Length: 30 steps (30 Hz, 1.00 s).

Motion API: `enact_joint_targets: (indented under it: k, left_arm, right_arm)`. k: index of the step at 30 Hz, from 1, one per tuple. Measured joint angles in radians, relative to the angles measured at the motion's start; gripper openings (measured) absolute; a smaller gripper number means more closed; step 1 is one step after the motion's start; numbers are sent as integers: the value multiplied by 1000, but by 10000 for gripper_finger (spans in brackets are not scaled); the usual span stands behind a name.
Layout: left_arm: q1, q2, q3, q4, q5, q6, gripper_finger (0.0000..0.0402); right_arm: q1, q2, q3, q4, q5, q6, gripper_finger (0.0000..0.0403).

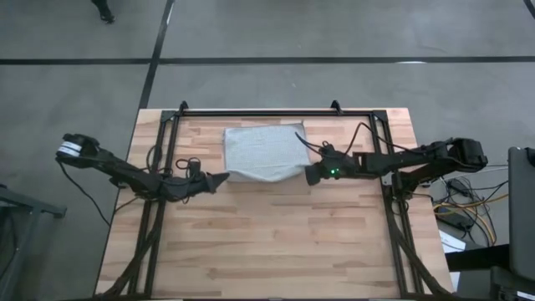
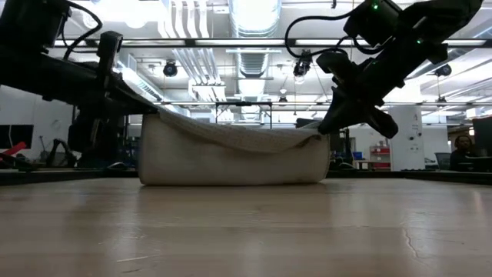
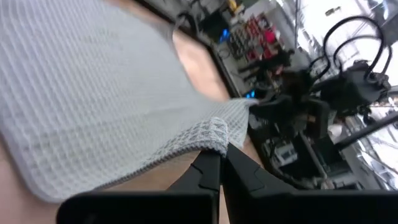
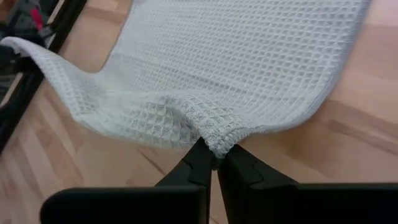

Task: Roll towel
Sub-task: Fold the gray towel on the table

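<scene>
The light grey-blue towel point(image 1: 263, 152) lies at the table's far middle, its far part flat on the wood. Its near edge point(image 2: 231, 138) is raised and sags between the two grippers. My left gripper point(image 1: 224, 177) is shut on the near left corner. My right gripper point(image 1: 308, 174) is shut on the near right corner. Both grippers are a little above the table, the left one point(image 2: 154, 109) slightly higher than the right one point(image 2: 323, 132). My left gripper pinches the towel's near left corner point(image 3: 214, 135) between its two fingertips, coming from the table's left side, slanting down. The corner is lifted clear of the table and the cloth hangs from it to the wood. My right gripper pinches the towel's near right corner point(image 4: 217, 142) between its two fingertips, coming from the table's right side, slanting down. The cloth bunches at the fingertips. The corner is lifted clear, and the edge runs slack toward the other gripper.
A dark metal frame point(image 1: 251, 111) runs along the table's far edge and down both sides. Bare wood point(image 1: 267, 242) lies between the towel and the near edge. Cables point(image 1: 456, 205) lie beside the right arm's base.
</scene>
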Motion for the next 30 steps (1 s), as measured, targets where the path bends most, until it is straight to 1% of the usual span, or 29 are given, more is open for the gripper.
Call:
enact_joint_targets:
  k: [3,11,16,21,30]
  left_arm:
    - [0,-14,0,20,-38,50,4]
    - [19,-31,0,80,-63,144,4]
    - [49,-31,0,80,-66,144,4]
    - [75,-31,0,80,-101,143,4]
    - [147,-31,0,80,-103,167,4]
  right_arm:
    - [-21,0,0,6,0,10,13]
    - [-76,2,0,90,-1,6,13]
    - [-94,3,0,106,0,-10,13]
    - [-106,3,0,109,0,-9,13]
    - [-155,3,0,109,0,-9,13]
